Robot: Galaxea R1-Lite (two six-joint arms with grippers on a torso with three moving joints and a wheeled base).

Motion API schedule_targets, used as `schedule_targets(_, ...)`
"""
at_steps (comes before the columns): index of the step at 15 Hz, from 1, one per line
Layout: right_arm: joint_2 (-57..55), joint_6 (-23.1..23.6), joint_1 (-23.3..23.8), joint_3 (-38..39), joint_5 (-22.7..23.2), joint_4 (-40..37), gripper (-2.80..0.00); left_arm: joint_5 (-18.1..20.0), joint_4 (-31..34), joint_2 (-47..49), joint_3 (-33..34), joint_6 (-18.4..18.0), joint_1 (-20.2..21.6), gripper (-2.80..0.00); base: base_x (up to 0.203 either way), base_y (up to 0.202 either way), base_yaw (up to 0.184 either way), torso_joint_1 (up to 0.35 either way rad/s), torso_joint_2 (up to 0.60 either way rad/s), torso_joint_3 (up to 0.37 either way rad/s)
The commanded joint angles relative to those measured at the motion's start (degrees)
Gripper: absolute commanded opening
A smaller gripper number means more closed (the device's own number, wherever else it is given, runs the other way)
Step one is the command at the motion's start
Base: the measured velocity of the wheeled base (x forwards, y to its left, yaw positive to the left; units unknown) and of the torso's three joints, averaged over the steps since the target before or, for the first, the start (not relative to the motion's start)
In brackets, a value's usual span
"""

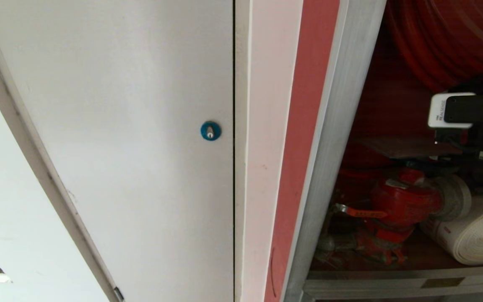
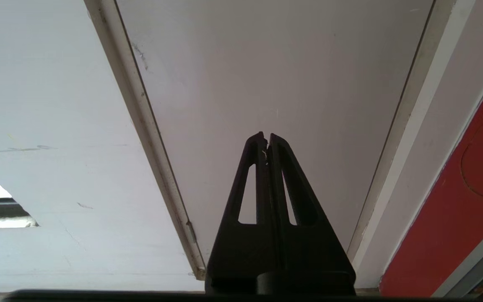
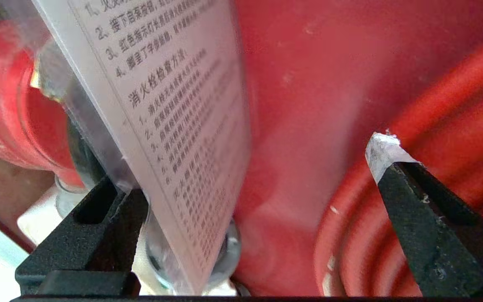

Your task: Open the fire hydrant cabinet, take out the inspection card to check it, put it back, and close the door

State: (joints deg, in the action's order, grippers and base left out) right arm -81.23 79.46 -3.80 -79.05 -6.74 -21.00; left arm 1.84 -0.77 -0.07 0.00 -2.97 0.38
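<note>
Before me in the head view, the fire hydrant cabinet (image 1: 342, 138) stands open on the right, its silver frame running slantwise down beside a red strip, and its inside is red. Deep in it I see the red hose reel (image 1: 447, 37) at the top, the red valve (image 1: 396, 205) lower down, and the white rolled hose (image 1: 476, 235) lying just beside the valve on the cabinet floor. My right arm reaches into the cabinet, and its white-cased wrist camera (image 1: 451, 110) shows at the right edge. To the left is a plain white-grey panel (image 1: 120, 126) with a blue round lock (image 1: 210, 131). From the left wrist view, my left gripper (image 2: 266, 140) hangs parked in front of that same pale panel, its two black fingers pressed together with nothing between them. From the right wrist view, my right gripper (image 3: 262, 167) sits inside the cabinet with its fingers spread wide apart. The inspection card (image 3: 174, 126) is a thin, flat white sheet covered in rows of small Chinese print with numbered lines. It leans tilted between my fingers, close against one black finger (image 3: 99, 209), while the other, tipped with white tape, stands well apart from it. I cannot tell whether the near finger touches the card. Behind the card are the red valve body and the red coils of the reel.
</note>
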Motion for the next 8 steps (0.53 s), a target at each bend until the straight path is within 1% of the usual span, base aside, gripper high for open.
schedule_targets(1, 0.0, 0.4, 0.0, 0.6, 0.0, 0.7, 0.00, -0.1, 0.0, 0.0, 0.4, 0.0, 0.1, -2.80, 0.000, 0.000, 0.000, 0.000, 0.00, 0.000)
schedule_targets(3, -0.1, 0.3, -0.1, 0.6, 0.0, 2.3, 0.00, 0.0, 0.0, 0.0, 0.4, 0.0, 0.1, -2.80, 0.000, 0.000, 0.000, 0.000, 0.00, 0.000)
schedule_targets(7, -0.1, 0.3, -0.1, 2.1, 0.0, 2.7, 0.00, 0.0, 0.0, 0.0, 0.4, 0.0, 0.1, -2.80, 0.000, 0.000, 0.000, 0.000, 0.00, 0.000)
schedule_targets(8, -0.5, 0.3, -0.1, 2.1, 0.0, 4.2, 0.00, 0.0, 0.0, 0.0, 0.4, 0.0, 0.0, -2.80, 0.000, 0.000, 0.000, 0.000, 0.00, 0.000)
